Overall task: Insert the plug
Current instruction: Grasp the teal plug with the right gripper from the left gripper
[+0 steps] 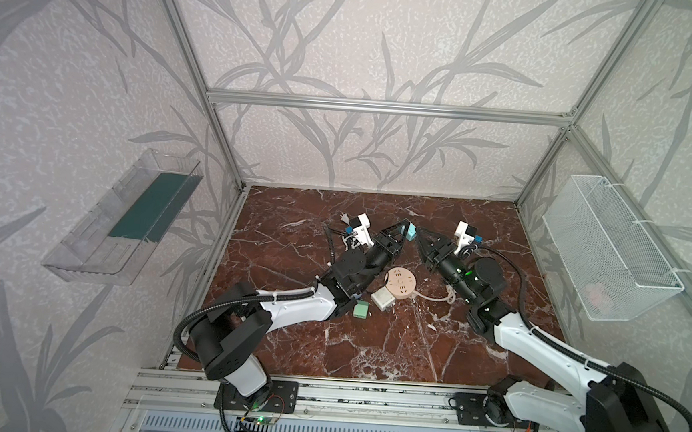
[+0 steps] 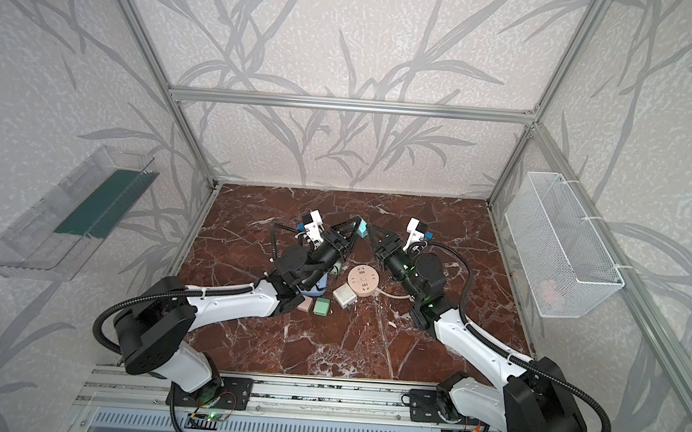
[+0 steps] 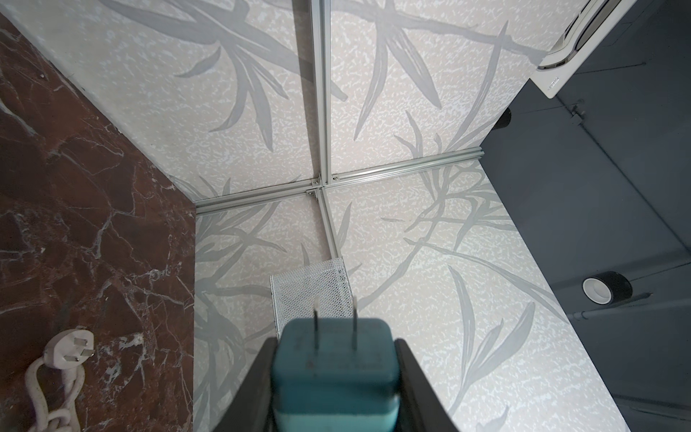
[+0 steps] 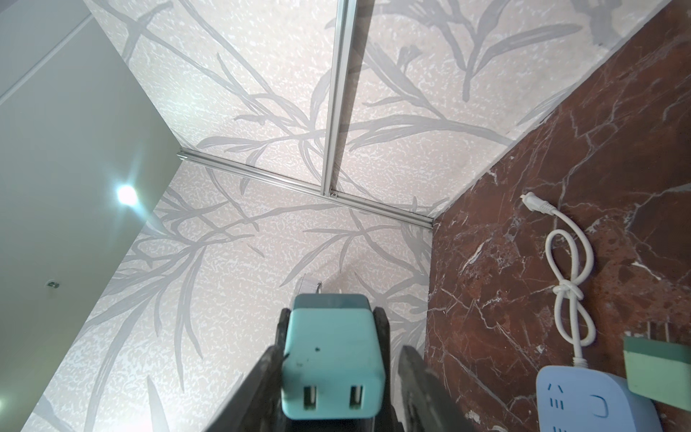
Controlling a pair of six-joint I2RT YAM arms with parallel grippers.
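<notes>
Two arms meet above the middle of the counter (image 1: 368, 352). Nearest on it lie a green cube plug (image 1: 360, 310) and a white square adapter (image 1: 383, 299), with a round peach socket hub (image 1: 401, 284) just behind them. Beyond these, raised off the surface, the teal plug (image 1: 411, 231) sits clamped in the left pincer (image 3: 335, 342), its two prongs pointing away from that wrist. The right pincer (image 4: 336, 349) straddles the same plug from the opposite end, jaws parted, one finger (image 4: 415, 374) clear of its side. Farther back, a knotted white cord (image 4: 568, 291) lies on the counter.
</notes>
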